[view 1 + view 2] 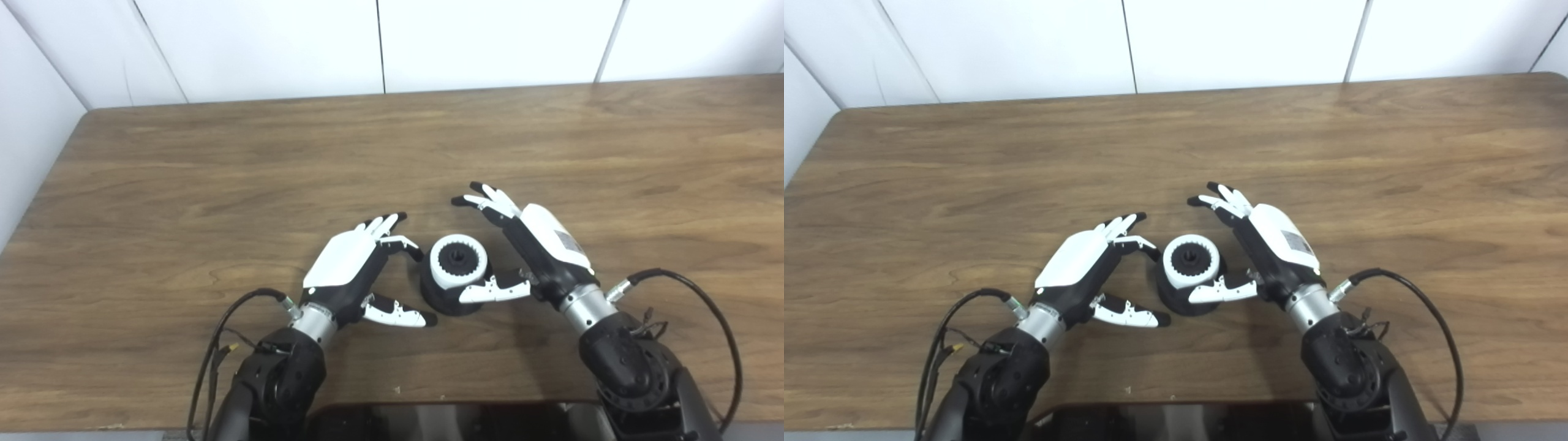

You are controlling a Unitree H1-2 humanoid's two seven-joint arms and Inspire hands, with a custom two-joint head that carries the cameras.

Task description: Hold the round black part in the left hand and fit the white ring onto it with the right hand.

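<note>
The white ring [459,261] is seated on the black part [450,300], standing mid-desk [392,153]. Nothing is gripped: left robot hand [358,266] spread at nine o'clock, right robot hand [533,245] spread at three.

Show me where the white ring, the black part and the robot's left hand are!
white ring [458,278]: left eye view, its front wall.
black part [442,301]: left eye view, its base.
left hand [352,263]: left eye view, its back.

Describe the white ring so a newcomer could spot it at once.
On the wooden table, look near the front edge, between the left hand and the right hand, both open. There stands the round black part, and the white ring sits around its top: the only white band with a dark toothed centre.
</note>
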